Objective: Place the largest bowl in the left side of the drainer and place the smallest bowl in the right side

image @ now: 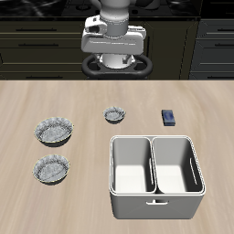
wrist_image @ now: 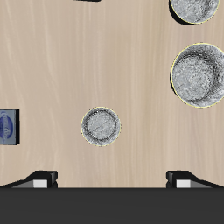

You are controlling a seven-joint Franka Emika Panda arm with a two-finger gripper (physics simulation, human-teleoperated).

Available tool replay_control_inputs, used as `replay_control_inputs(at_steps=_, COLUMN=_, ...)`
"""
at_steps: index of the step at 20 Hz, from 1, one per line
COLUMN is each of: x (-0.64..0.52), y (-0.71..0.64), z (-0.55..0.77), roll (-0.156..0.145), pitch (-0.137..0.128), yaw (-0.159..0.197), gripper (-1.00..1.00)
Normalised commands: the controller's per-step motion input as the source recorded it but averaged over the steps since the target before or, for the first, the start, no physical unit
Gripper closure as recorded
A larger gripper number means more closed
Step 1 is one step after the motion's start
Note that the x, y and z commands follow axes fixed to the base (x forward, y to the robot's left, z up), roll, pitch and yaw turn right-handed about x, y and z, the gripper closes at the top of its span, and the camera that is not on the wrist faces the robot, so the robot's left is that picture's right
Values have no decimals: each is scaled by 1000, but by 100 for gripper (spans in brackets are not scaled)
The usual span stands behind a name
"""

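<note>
The largest bowl (image: 55, 131), grey-blue speckled with a round rim, sits on the wooden table; it also shows in the wrist view (wrist_image: 199, 73). The smallest bowl (image: 114, 114) stands farther back near the table's middle, directly under the wrist camera (wrist_image: 101, 126). The drainer (image: 155, 206), a light grey tub with two empty compartments, stands near the front edge. My gripper (image: 114, 57) hangs high above the table's back, well above the smallest bowl. In the wrist view the gripper (wrist_image: 112, 179) is open and empty, fingertips (wrist_image: 39, 178) far apart.
A mid-sized matching grey bowl (image: 51, 168) sits nearer the front edge beside the largest bowl; it is cut off in the wrist view (wrist_image: 192, 7). A small dark blue object (image: 169, 117) lies behind the drainer and shows in the wrist view (wrist_image: 7, 125).
</note>
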Motion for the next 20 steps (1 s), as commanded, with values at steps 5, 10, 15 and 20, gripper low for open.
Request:
replay_control_inputs(at_steps=5, x=263, y=-174, z=16, roll=25, pitch=4, yaw=13, gripper=-100)
replay_control_inputs(at_steps=10, x=349, y=-213, z=-13, roll=60, pitch=12, yaw=-21, gripper=-100)
replay_control_inputs(at_steps=15, x=0, y=0, z=0, roll=0, pitch=0, yaw=0, gripper=-100)
replay_control_inputs(at_steps=20, x=626, y=-651, z=-155, roll=-56, pitch=-82, yaw=35, gripper=-100)
